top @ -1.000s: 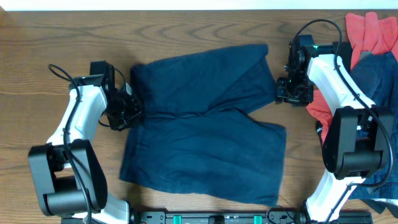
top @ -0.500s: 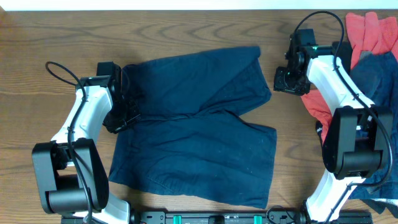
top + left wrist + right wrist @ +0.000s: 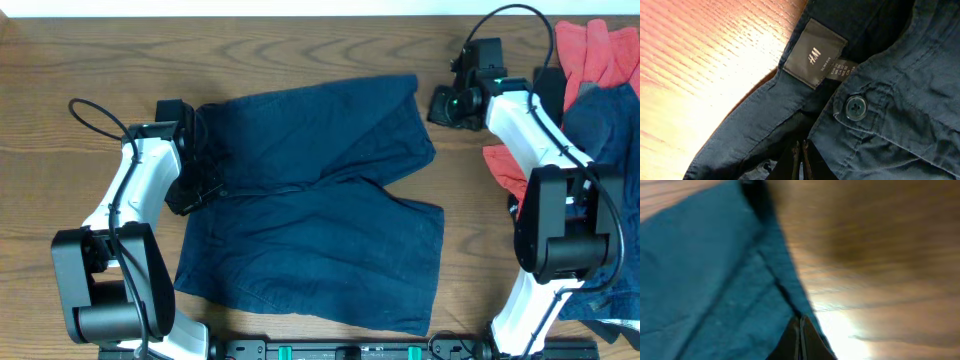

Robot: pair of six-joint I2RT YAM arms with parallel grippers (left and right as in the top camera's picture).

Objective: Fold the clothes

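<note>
The dark navy shorts (image 3: 320,210) lie spread flat on the wooden table, waistband to the left and both legs pointing right. My left gripper (image 3: 200,185) is at the waistband, and in the left wrist view its fingers (image 3: 801,160) are shut in the cloth below a label (image 3: 815,52) and a button (image 3: 856,107). My right gripper (image 3: 441,105) is just off the hem of the far leg. In the blurred right wrist view its fingers (image 3: 801,335) are shut, with the tip over the cloth's edge (image 3: 705,280). I cannot tell whether they pinch it.
A pile of coral red (image 3: 590,50) and navy (image 3: 605,120) garments lies at the right edge, under and beside the right arm. Bare wood (image 3: 320,45) runs along the back. The left arm's cable (image 3: 90,110) loops at the left.
The shorts slid left with my left gripper, which then stayed still. My right gripper moved from the far leg's lower corner away toward the back.
</note>
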